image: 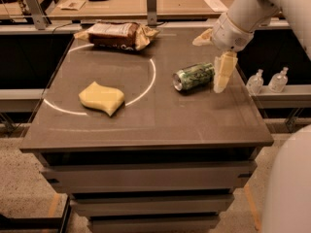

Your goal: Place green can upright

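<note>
- Grey tabletop [146, 125], white circle [154, 77] marked on it
- green can [193, 76] on its side, just right of circle
- end effector [208, 63] beside can's right end, fingers spread, empty
- snack bag [116, 34], sponge [101, 97] well apart from can

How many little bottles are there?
2. Both small clear plastic bottles stand side by side on the grey ledge right of the brown table, past the pincer hanging by the lying green aluminium can.

Green can [193, 76] lies on its side, just beside the gripper [210, 62]
</note>
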You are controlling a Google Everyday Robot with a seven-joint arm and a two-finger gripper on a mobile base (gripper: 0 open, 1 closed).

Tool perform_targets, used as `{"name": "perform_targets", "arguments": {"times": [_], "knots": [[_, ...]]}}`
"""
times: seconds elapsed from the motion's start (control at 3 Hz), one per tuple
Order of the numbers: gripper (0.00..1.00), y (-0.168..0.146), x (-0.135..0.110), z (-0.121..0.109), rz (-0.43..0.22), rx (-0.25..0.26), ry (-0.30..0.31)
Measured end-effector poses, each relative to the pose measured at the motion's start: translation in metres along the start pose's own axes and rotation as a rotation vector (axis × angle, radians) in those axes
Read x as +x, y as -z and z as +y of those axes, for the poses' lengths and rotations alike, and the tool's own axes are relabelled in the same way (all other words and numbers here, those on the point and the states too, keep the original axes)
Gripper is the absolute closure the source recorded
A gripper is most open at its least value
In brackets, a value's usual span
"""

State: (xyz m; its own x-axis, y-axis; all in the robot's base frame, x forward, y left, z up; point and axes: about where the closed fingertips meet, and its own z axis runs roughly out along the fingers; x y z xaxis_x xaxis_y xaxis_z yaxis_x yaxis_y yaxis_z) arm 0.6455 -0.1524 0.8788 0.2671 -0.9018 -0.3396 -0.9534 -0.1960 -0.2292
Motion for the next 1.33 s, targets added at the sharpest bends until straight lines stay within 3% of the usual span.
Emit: {"name": "perform_targets", "arguments": {"times": [0.33,1.0,1.33], "knots": [[0.00,-0.022,0.005,-0.001,0.031,-0.043,-0.004],[0.41,-0.050,0.020,0.003,0.088,-0.118,-0.022],[0.65,-0.046,0.018,0.002,0.090,-0.120,-0.023]]}}
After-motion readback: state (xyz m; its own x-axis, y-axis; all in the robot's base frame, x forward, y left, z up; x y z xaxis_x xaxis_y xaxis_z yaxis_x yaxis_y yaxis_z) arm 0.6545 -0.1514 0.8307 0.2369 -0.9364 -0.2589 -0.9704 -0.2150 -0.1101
